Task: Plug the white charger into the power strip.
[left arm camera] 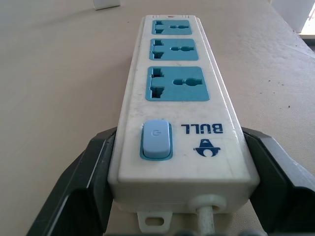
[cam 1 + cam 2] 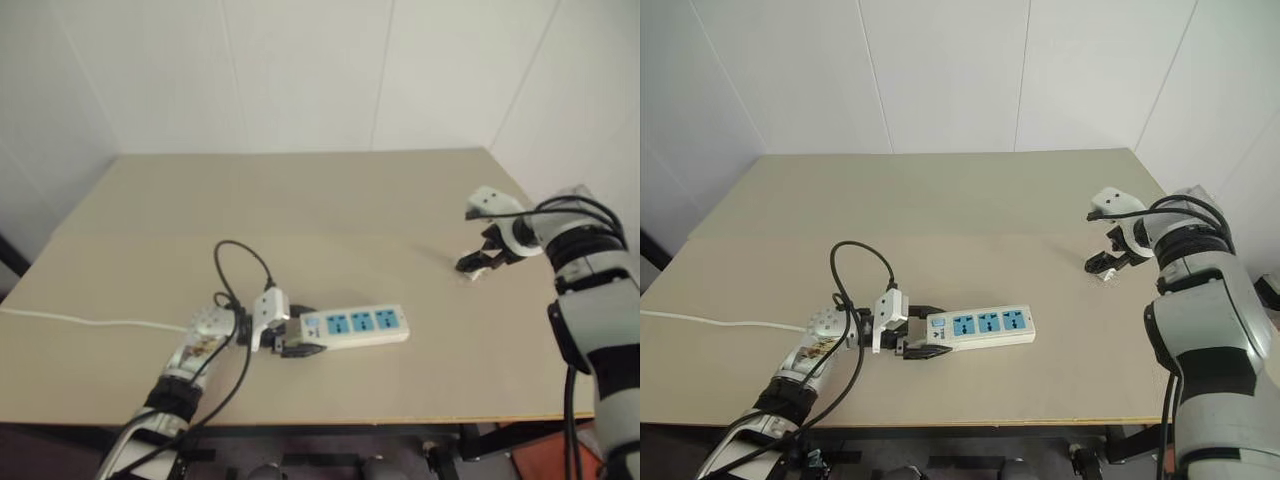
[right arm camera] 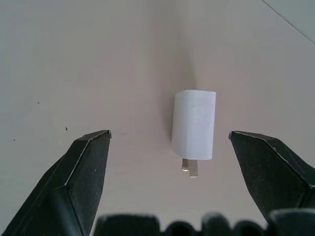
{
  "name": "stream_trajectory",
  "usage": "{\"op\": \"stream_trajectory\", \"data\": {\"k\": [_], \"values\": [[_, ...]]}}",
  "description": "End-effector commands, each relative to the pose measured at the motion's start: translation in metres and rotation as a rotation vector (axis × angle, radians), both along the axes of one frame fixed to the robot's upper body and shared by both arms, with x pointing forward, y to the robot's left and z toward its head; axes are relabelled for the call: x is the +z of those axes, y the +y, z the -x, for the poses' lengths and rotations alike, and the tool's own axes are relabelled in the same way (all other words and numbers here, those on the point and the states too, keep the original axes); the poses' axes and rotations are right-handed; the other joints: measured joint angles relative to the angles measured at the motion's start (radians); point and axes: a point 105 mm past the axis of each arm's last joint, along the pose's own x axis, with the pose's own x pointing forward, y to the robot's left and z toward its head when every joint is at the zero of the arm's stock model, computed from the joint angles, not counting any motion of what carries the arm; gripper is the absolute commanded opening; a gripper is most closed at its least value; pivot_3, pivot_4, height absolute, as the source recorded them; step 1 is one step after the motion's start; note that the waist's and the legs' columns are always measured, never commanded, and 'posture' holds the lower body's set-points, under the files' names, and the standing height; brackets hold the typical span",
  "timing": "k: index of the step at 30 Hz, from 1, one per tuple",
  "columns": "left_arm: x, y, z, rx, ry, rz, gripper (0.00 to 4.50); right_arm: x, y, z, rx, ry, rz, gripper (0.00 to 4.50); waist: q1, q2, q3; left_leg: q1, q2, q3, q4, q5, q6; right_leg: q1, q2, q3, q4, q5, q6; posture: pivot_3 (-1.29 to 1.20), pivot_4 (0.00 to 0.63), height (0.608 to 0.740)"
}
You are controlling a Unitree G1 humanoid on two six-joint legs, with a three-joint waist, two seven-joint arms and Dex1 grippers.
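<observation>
Right end effector (image 3: 167,142) above tan table (image 2: 330,200)

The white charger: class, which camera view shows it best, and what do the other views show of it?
The right wrist view: the white charger lies on the table between the open right gripper, prongs visible. The eye views show a tiny white speck beneath that gripper; the left wrist view, a white block at the far edge.

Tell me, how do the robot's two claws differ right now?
The left claw has its black fingers set against both sides of the power strip, at its switch end; the right claw is open with nothing between its fingers. The left claw lies low along the table, while the right claw points down, hovering over the white charger lying there. Both have two black fingers.
</observation>
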Motion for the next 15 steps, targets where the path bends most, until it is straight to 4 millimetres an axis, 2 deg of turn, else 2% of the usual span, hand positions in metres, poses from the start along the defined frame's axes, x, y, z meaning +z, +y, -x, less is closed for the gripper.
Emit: {"op": "stream_trajectory", "data": {"k": [1,6,15], "values": [[-0.023,0.003,0.012,-0.014,0.079,-0.066,3.28,0.014,0.002,-0.008,0.011,-0.094,-0.012,4.5,-0.004,0.0,0.0,0.0,0.0,0.0,0.0,0.0,0.0,0.0,0.0,0.0,0.0,0.0,0.0,0.0,0.15,0.74],[-0.022,0.009,0.014,0.003,0.078,-0.073,3.28,0.011,0.001,-0.013,-0.031,-0.156,-0.061,4.5,-0.009,0.0,0.0,0.001,0.0,0.0,0.0,0.0,0.0,0.0,0.0,0.0,0.001,0.0,0.0,0.0,0.15,0.74],[-0.023,0.013,0.021,0.008,0.089,-0.087,3.28,-0.007,0.0,-0.014,-0.066,-0.177,-0.135,4.5,-0.012,0.0,0.0,0.001,0.0,0.0,-0.001,0.0,0.0,0.0,0.0,0.001,0.001,0.0,0.0,0.0,0.15,0.74]]}}
